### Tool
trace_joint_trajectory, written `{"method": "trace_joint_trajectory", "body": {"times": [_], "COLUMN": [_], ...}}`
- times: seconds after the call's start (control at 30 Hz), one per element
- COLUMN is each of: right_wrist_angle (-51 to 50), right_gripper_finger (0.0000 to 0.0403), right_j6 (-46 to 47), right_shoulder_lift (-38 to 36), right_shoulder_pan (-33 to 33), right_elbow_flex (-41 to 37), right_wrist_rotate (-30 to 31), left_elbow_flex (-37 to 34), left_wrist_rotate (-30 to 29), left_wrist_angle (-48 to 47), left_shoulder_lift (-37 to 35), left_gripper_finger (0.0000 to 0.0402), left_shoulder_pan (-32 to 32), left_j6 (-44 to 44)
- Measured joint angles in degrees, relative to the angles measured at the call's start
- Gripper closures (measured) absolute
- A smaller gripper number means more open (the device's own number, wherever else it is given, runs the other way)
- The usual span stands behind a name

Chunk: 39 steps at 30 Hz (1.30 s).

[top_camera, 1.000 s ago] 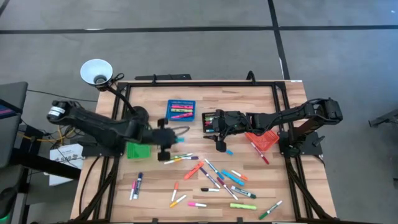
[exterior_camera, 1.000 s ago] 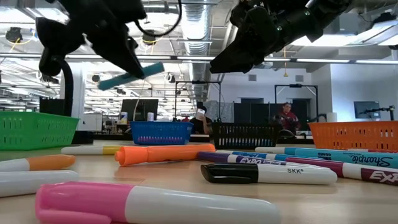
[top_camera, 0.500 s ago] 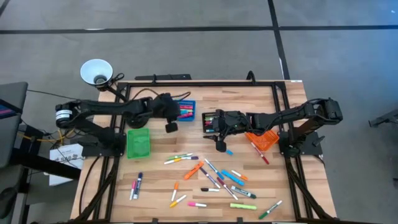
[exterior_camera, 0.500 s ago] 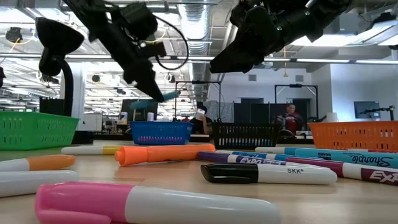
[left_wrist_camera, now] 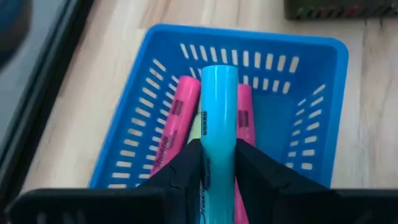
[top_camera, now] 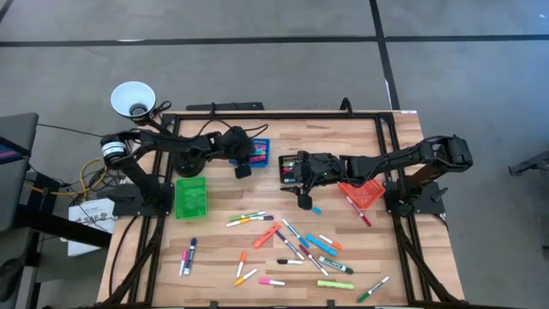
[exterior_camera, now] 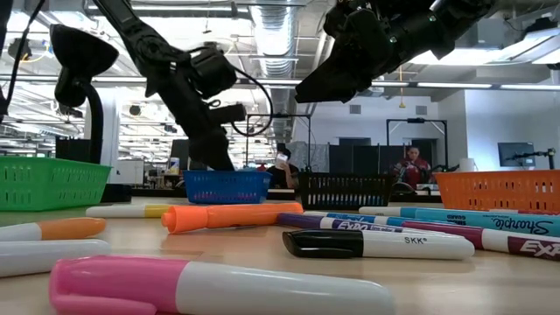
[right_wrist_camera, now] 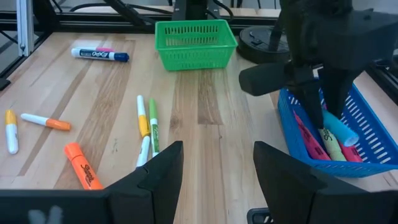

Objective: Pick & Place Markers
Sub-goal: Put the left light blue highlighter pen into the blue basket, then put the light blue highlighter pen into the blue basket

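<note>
The left end effector [left_wrist_camera: 219,171] hangs over the blue bin [left_wrist_camera: 311,81], fingers closed on a cyan marker [left_wrist_camera: 217,124] tilted down into it, above the pink markers [left_wrist_camera: 174,124] already inside. Judged from that, one drop is nearly done. About two dozen markers [top_camera: 296,249] lie loose on the worktop [top_camera: 214,283] on the side of the blue bin away from the lamp, so most of the sorting remains. The right end effector [right_wrist_camera: 217,168] hovers beside the blue bin, by the black bin [top_camera: 292,169], open and empty. The two arms are close here; the loose markers lie in open room.
</note>
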Motion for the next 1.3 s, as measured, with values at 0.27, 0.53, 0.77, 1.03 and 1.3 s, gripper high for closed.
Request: {"method": "trace_joint_trajectory", "body": {"times": [0.27,0.53,0.77,1.03,1.3], "right_wrist_angle": [0.0,0.0,0.0,0.0,-0.1], "right_gripper_finger": [0.0214,0.0214,0.0214,0.0214,0.0214], "right_j6": [0.0,0.0,0.0,0.0,1.4], "right_shoulder_lift": [0.0,0.0,0.0,0.0,0.0], "right_shoulder_pan": [0.0,0.0,0.0,0.0,0.0], "right_elbow_flex": [0.0,0.0,0.0,0.0,0.0], "right_wrist_rotate": [0.0,0.0,0.0,0.0,0.2], "left_elbow_flex": [0.0,0.0,0.0,0.0,0.1], "left_wrist_rotate": [0.8,2.9,2.3,-4.7,-0.5], "left_wrist_angle": [0.2,0.2,0.5,0.9,0.4], "left_shoulder_lift": [-0.1,-0.1,-0.1,-7.1,-23.4], "left_gripper_finger": [0.0297,0.0244,0.0219,0.0232,0.0249], "left_shoulder_pan": [-0.2,-0.3,-0.3,-5.3,-14.2], "left_j6": [0.2,0.0,0.0,-2.7,-13.7]}}
